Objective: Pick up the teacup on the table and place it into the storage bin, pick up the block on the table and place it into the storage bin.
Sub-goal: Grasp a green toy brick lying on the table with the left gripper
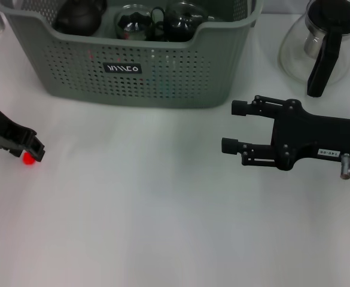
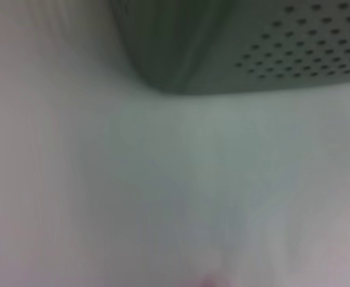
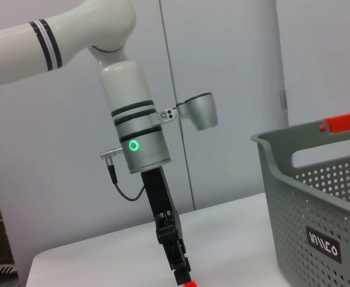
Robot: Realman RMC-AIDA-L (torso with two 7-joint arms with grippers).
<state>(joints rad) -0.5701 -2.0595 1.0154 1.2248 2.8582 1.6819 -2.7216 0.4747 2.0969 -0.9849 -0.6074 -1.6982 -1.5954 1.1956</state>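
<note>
White table [image 1: 163, 227] lies bare before the storage bin [image 1: 163, 78]; left hand [image 1: 32, 152] closes over the red block [image 1: 29, 159], right hand [image 1: 237, 127] spread.

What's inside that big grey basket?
The storage bin holds dark teaware along its far side: rounded pots or cups. Its near wall hides their lower parts and the floor.

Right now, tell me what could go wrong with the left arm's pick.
The left gripper sits down at the table over the small red block, which is partly hidden beneath it, so a poor grasp could squeeze it out or push it away. The storage bin already holds dark teaware, and its wall stands high; a low lift might clip the rim. The right gripper hangs open nearby.
</note>
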